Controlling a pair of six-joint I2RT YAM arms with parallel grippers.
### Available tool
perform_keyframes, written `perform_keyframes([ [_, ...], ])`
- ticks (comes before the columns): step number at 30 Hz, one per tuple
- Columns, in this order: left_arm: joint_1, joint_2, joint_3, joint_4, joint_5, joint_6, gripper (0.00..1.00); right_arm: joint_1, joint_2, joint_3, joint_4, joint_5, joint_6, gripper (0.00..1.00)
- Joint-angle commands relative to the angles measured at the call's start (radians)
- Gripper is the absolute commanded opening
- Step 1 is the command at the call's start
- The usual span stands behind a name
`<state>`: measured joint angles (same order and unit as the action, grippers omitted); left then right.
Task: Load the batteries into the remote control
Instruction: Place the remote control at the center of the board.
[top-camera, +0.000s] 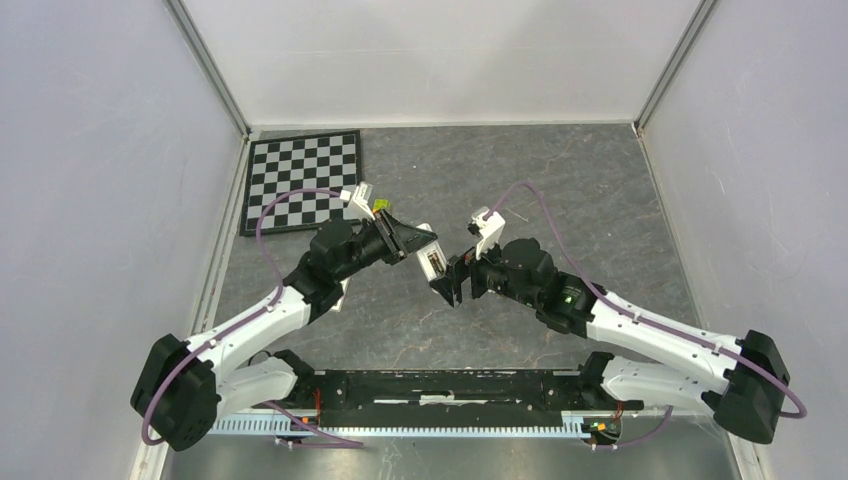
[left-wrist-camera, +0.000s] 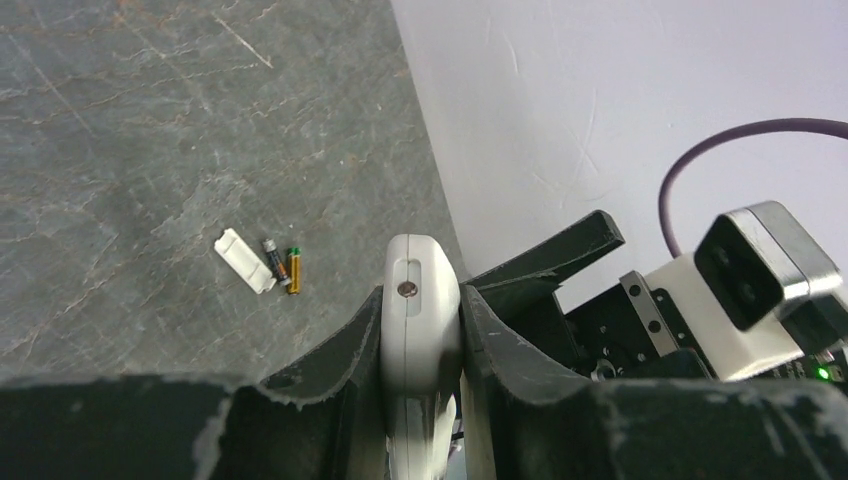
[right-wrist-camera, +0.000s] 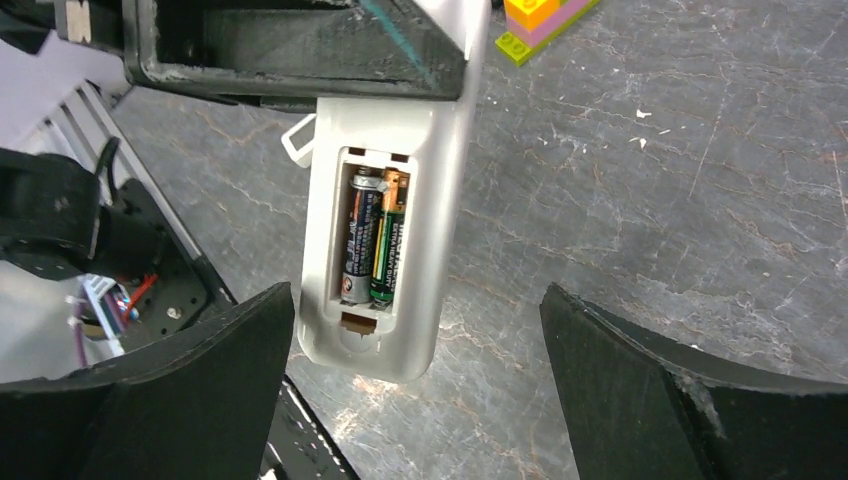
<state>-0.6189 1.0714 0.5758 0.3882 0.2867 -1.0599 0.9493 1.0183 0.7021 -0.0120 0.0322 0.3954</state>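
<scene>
Now 2 batteries (right-wrist-camera: 372, 238) inside remote (right-wrist-camera: 447, 215), left pincer (left-wrist-camera: 421, 297) tight around it, right pincer (right-wrist-camera: 415, 315) agape.

Shows a white remote control (right-wrist-camera: 445, 200), slim and rounded, lifted and tilted, back outward, battery bay uncovered. Inside that bay of the remote control, two batteries (right-wrist-camera: 386, 240) seated side by side, lengthwise: one dark, one green and gold. Well apart from the remote control, two more batteries (left-wrist-camera: 292, 270) lying flat, close together, near parallel: one dark, one orange with a green tip.
</scene>
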Motion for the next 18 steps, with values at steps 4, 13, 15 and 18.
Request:
perform_keyframes([
  [4, -0.003, 0.009, 0.037, -0.011, -0.017, 0.020, 0.02, 0.040, 0.060, 0.072, 0.027, 0.085, -0.088, 0.94],
  [13, -0.002, 0.006, 0.041, -0.024, -0.013, 0.014, 0.02, 0.057, 0.184, 0.124, 0.032, 0.091, -0.079, 0.70],
  [15, -0.002, 0.006, 0.038, -0.025, -0.012, 0.014, 0.04, 0.058, 0.195, 0.127, 0.032, 0.089, -0.068, 0.60],
  [18, -0.003, -0.001, 0.034, -0.032, -0.016, 0.021, 0.10, 0.058, 0.196, 0.128, 0.025, 0.098, -0.051, 0.43],
])
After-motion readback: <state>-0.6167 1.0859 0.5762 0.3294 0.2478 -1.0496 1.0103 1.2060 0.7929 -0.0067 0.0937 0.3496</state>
